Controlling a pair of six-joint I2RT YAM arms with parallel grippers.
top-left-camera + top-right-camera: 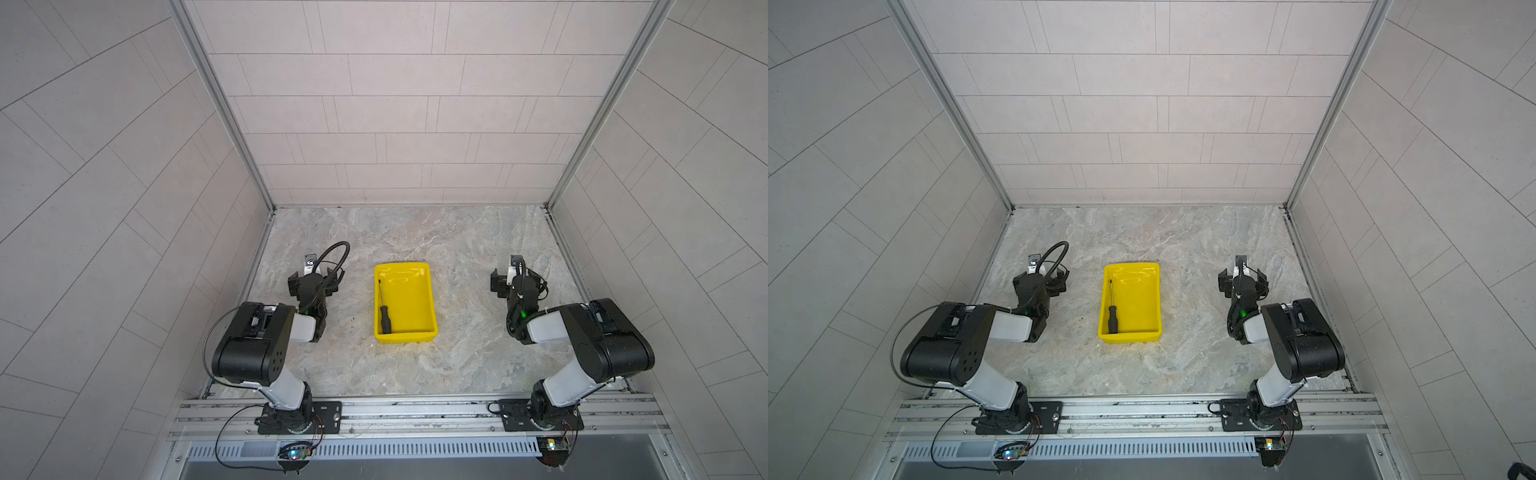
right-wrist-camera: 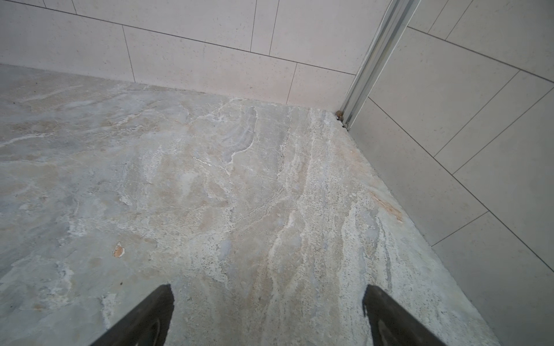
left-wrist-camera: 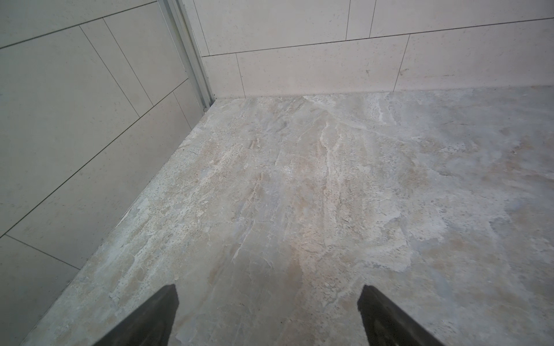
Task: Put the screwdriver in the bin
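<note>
- Claw at far left, the left gripper: sits at 9 o'clock of the bin and well apart from it. Its jaws are spread wide and empty, and the left wrist view shows only bare table between them.
- Bin: mid-table, between the two arms.
- Screwdriver: inside the bin, lying along its 9 o'clock wall in both top views. The handle points toward 6 o'clock and the tip toward 12.
- Right gripper: at the bin's 3 o'clock, well apart, jaws wide and empty.
- Judgement: the task looks done and the step in hand is parking. Hold both arms wide of the bin, so that no sweep clips the rim or tips the screwdriver out.
</note>
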